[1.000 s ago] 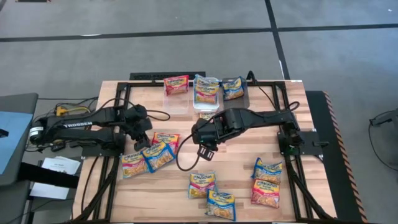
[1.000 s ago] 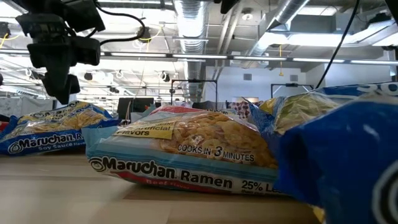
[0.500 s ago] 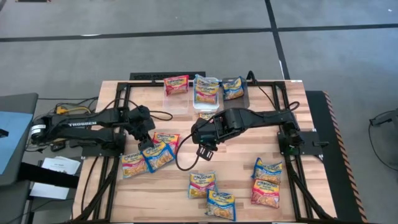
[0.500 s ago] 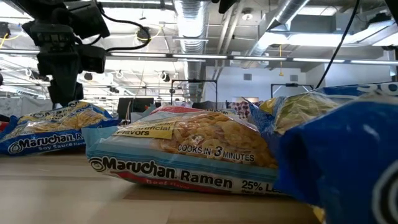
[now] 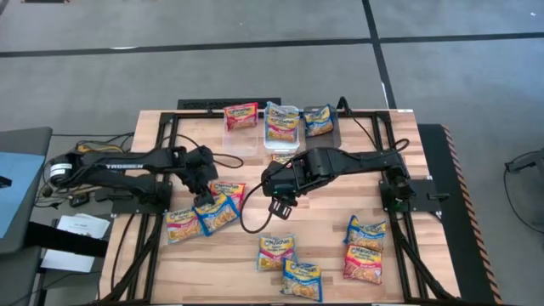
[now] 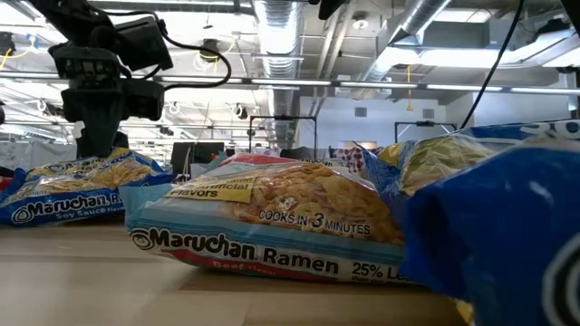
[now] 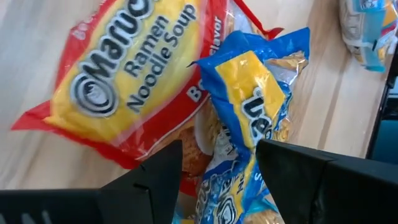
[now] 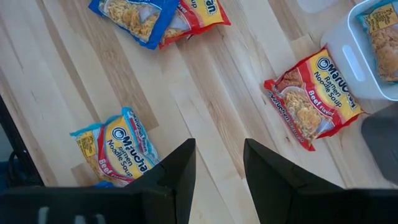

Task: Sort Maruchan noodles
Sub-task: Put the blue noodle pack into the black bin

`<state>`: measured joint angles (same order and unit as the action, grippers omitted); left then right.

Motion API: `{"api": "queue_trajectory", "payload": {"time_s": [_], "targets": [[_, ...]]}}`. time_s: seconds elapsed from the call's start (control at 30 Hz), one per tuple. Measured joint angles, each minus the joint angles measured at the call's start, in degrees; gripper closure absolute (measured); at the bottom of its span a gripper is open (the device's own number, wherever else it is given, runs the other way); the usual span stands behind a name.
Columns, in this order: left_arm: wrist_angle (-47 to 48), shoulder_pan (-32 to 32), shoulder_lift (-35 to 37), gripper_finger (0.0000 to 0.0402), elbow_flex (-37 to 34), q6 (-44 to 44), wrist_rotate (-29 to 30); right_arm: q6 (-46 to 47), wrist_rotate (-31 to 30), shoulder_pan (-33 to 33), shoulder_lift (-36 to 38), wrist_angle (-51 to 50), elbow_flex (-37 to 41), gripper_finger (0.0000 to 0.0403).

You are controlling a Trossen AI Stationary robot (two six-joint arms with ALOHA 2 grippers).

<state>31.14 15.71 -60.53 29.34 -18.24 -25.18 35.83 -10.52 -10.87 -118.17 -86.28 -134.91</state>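
Note:
Several Maruchan noodles packets lie flat on the wooden table. My left gripper (image 5: 204, 197) stands open, slanting down over a blue packet (image 5: 215, 212) that overlaps a red packet (image 5: 229, 188). In the left wrist view its fingers stand on either side of the blue packet's crumpled end (image 7: 239, 87), with the red packet (image 7: 124, 81) beside it; I cannot tell whether they touch it. In the low view this gripper (image 6: 91, 136) hangs just above that blue packet (image 6: 72, 186). My right gripper (image 5: 279, 206) hovers open above the table's middle with nothing between its fingers (image 8: 217, 168).
At the far edge stand a clear bin (image 5: 241, 136), a white bin (image 5: 281, 143) and a dark-grey bin (image 5: 334, 134), each holding a packet. More packets lie at the near left (image 5: 181, 226), near middle (image 5: 276, 252) and near right (image 5: 365, 231). A red beef packet (image 8: 314, 99) lies beside the white bin.
My left gripper has come down and toward the table's right, closing in on the blue packet, and has stayed open. The packets have not moved.

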Motion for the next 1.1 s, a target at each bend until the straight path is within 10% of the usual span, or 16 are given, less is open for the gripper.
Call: {"api": "queue_trajectory", "payload": {"time_s": [0.5,1.1], "targets": [[-6.1,-7.5,-7.7,0.022,0.0,-2.6,0.4,-0.3,0.0,0.1,0.0,0.1,0.0,0.0246],[-7.6,-8.6,-8.0,0.0395,0.0,-7.6,-2.4,3.8,0.1,0.0,0.0,0.1,0.0,0.0246]]}}
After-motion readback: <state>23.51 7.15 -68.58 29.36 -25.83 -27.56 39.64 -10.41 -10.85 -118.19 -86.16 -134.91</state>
